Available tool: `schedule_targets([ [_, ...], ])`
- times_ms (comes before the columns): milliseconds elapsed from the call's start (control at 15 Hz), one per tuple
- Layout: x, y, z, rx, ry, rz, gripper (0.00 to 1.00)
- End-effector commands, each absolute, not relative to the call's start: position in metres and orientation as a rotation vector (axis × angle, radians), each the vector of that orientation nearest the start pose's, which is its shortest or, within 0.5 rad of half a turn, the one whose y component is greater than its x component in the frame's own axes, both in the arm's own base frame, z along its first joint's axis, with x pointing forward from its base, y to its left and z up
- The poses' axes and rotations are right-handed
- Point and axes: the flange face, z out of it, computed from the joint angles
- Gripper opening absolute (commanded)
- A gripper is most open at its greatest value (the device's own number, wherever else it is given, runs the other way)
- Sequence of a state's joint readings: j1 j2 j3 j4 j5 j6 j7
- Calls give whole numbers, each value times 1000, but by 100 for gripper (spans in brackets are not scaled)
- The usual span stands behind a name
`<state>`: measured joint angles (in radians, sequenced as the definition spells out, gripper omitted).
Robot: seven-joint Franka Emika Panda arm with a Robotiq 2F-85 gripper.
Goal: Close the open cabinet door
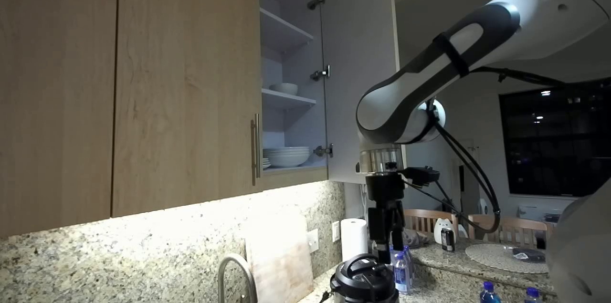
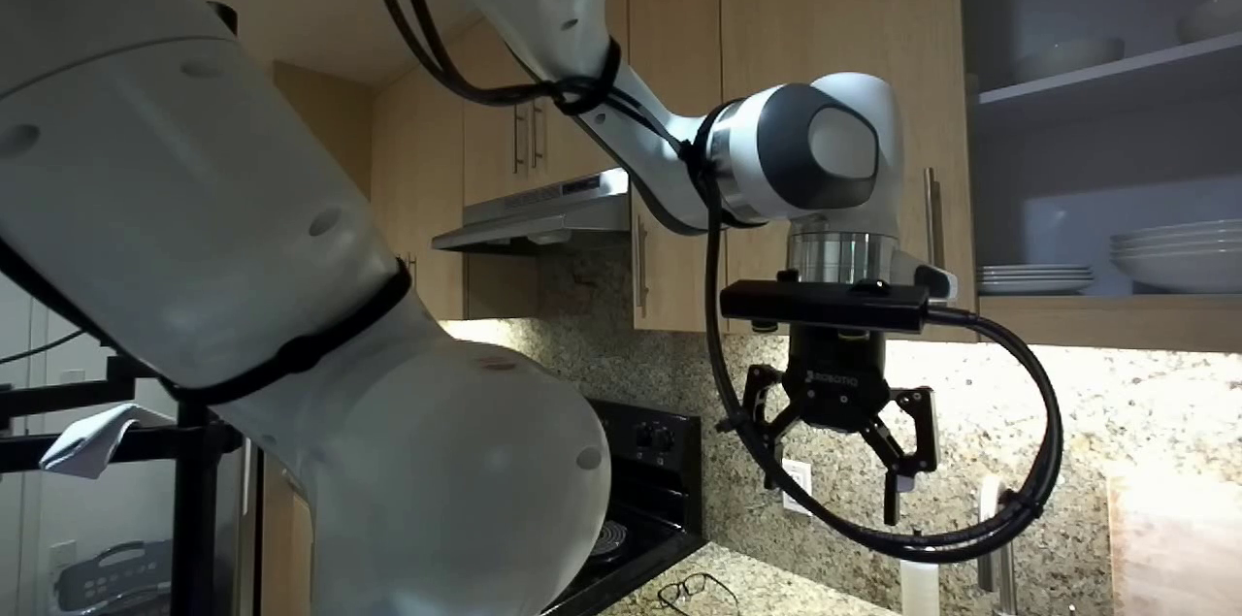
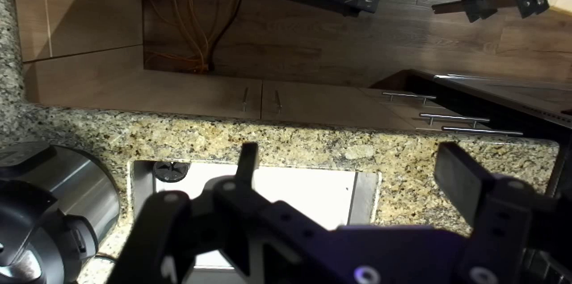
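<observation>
The cabinet door (image 1: 355,64) stands wide open in an exterior view, hinged at the right end of the upper cabinet. Its whitish inner face and a thin light-wood edge show; its outer front and handle are hidden. The arm covers its lower right part. My gripper (image 1: 389,249) points down, lower in the picture than the door's bottom edge; no contact with the door shows. In the other exterior picture the gripper (image 2: 832,498) has its fingers spread, and the door is out of view. In the wrist view the gripper (image 3: 348,163) is open and empty above the counter and sink.
Wider closed doors (image 1: 191,74) adjoin the open cabinet, where bowls (image 1: 286,156) stand on shelves. Below are a black-lidded cooker (image 1: 365,279), a faucet (image 1: 236,265), a paper towel roll (image 1: 354,238) and bottles (image 1: 402,272). A range hood (image 2: 543,209) hangs above the stove (image 2: 640,519).
</observation>
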<state>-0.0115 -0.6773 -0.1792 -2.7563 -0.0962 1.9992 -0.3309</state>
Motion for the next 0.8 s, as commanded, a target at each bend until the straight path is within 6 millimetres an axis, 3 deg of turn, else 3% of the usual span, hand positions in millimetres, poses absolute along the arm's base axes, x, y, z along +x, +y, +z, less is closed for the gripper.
schedule_targets([
  [0,315,-62,400,-3062,-387,114,100],
  [400,312,-66,407,-3087,-401,59,100],
  [733,309,-75,426,-3127,-403,-32,100],
])
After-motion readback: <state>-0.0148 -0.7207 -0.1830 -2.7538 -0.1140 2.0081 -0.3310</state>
